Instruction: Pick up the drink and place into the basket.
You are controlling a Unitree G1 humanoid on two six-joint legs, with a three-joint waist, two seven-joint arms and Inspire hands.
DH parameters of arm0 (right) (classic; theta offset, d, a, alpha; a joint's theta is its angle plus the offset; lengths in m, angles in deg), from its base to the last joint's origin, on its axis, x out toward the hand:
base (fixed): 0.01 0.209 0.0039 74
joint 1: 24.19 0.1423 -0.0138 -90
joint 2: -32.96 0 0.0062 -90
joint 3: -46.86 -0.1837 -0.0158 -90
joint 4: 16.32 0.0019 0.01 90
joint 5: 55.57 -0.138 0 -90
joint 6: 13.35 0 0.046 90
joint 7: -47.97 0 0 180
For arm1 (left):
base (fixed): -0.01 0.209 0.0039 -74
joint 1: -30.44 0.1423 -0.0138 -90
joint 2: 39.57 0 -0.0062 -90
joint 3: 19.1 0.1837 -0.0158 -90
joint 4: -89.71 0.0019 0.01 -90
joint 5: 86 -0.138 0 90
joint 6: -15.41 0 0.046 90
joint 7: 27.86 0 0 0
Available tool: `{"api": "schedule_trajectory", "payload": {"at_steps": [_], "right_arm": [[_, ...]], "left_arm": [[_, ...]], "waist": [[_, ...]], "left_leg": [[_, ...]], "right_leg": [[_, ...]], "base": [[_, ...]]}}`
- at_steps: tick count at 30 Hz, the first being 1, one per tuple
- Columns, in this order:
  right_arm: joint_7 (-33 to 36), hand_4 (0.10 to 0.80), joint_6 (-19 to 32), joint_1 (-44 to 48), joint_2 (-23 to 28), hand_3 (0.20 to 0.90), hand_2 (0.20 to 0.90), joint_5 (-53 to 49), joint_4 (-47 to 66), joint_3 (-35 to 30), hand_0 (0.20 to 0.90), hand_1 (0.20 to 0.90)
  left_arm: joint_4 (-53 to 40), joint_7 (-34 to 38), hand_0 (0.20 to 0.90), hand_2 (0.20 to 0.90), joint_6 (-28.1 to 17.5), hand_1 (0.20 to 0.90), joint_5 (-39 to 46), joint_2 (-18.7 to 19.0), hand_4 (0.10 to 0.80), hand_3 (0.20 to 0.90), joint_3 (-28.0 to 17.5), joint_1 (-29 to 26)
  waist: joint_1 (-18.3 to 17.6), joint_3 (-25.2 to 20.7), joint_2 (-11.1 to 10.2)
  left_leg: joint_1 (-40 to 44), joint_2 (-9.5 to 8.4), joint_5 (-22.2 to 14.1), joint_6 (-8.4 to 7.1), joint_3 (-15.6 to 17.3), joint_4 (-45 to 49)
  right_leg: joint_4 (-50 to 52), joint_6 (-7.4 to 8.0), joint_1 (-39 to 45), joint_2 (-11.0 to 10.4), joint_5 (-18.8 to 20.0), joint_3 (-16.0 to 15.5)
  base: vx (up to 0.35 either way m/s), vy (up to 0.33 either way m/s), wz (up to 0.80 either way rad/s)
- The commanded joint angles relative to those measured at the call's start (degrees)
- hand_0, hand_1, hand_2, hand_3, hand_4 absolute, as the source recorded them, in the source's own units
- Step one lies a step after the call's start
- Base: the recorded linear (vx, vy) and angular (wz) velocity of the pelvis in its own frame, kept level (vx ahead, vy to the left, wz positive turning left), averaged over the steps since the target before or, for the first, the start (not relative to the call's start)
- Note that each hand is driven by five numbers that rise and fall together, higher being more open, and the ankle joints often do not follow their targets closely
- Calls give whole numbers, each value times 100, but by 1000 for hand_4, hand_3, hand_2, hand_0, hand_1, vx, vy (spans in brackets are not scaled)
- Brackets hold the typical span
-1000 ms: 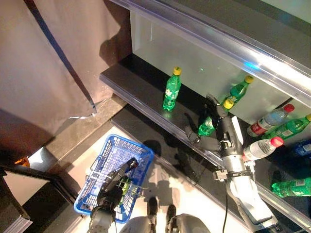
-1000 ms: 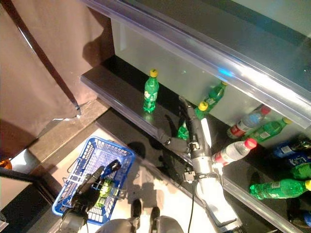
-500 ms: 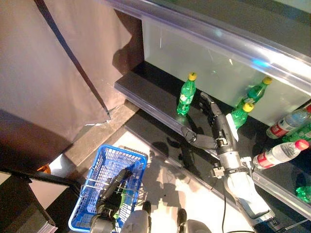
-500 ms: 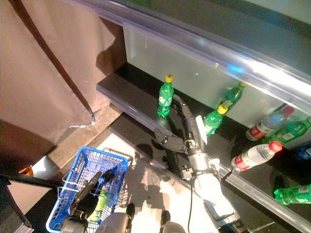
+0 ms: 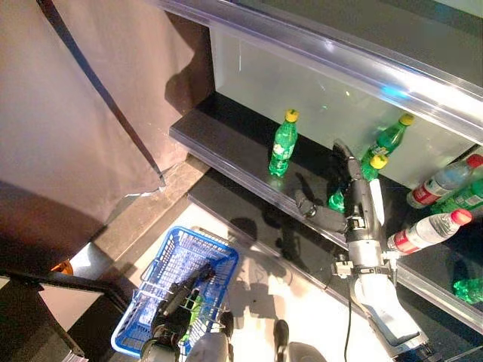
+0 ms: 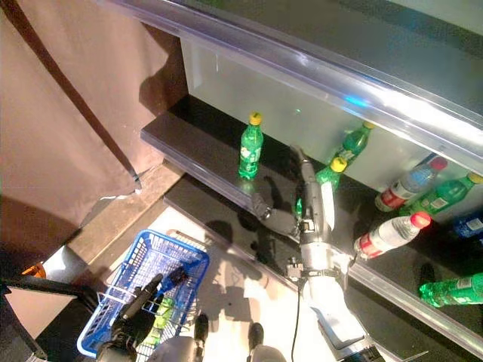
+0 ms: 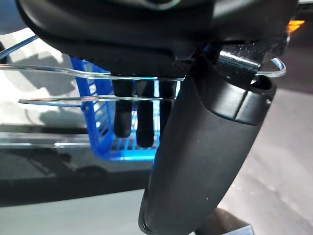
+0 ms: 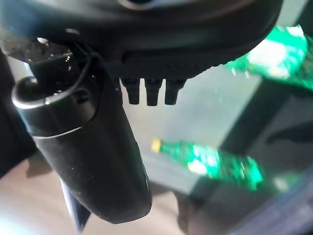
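Observation:
One green drink bottle (image 5: 284,145) with a yellow cap stands upright on the dark shelf (image 5: 219,132). A second green bottle (image 5: 371,167) stands to its right. My right hand (image 5: 355,197) is held open above the shelf just left of this second bottle, fingers straight and thumb spread. In the right wrist view a green bottle (image 8: 215,164) shows past the fingers (image 8: 146,93), apart from them. My left hand (image 5: 179,302) is curled round the wire handle (image 7: 73,72) of the blue basket (image 5: 170,253). A green bottle (image 5: 195,308) lies in the basket.
Clear bottles with red caps (image 5: 426,230) and more green bottles (image 5: 472,290) lie on the shelf's right part. A glass panel (image 5: 302,83) backs the shelf. A brown curtain (image 5: 75,113) hangs at the left.
The whole view has shifted with the camera. My right hand has swung from between the two green bottles to right beside the right-hand one. The left hand still holds the basket.

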Motion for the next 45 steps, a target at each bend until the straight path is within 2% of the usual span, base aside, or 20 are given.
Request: {"api": "schedule_trajectory", "payload": {"at_steps": [1,8,15,25,37,45], "right_arm": [[835,800,752,441,176,900,900,432,808,-552,900,900],[1314,800,606,483,224,900,900,337,575,-804,900,900],[2068,800,499,625,134,900,900,482,342,-910,900,900],[1931,800,492,932,61,900,900,18,-135,-679,900,900],[2437,800,562,1627,-71,900,900,-45,-563,-503,900,900],[2874,800,501,1828,-90,900,900,-9,-721,-647,900,900]], "left_arm": [[-1284,-910,300,300,-547,300,-291,82,100,200,104,-280],[-1174,-929,300,300,-529,300,-246,107,100,200,154,-356],[-1229,-831,300,300,-616,300,-201,127,100,200,218,-493],[-1291,-789,300,300,-646,300,-174,205,100,200,340,-722],[-1423,-662,300,300,-773,300,-154,416,100,200,495,-1149],[-1474,-603,300,300,-653,300,-183,512,100,200,446,-1145]], "waist": [[-6,-556,113],[-50,-433,187],[-123,-114,273],[-87,381,349],[-26,1054,464],[20,1207,504]], "left_leg": [[-531,250,-80,-463,-194,408],[-754,264,-53,-516,-170,610],[-1021,263,-14,-534,-150,817],[-1461,201,61,-566,-227,1203],[-2113,96,-7,-562,-202,1860],[-2426,78,-172,-553,-145,2449]], "right_leg": [[125,41,196,29,-193,-187],[177,-1,125,56,-204,-174],[289,-49,-20,56,-198,-85],[430,-91,-175,29,-191,-67],[739,-128,-477,60,-330,-4],[1183,-191,-711,131,-527,-87]], "base": [[-6,-41,-2],[-13,-26,-2],[-31,2,-1],[-10,-6,0],[-37,-31,-1],[22,-24,1]]}}
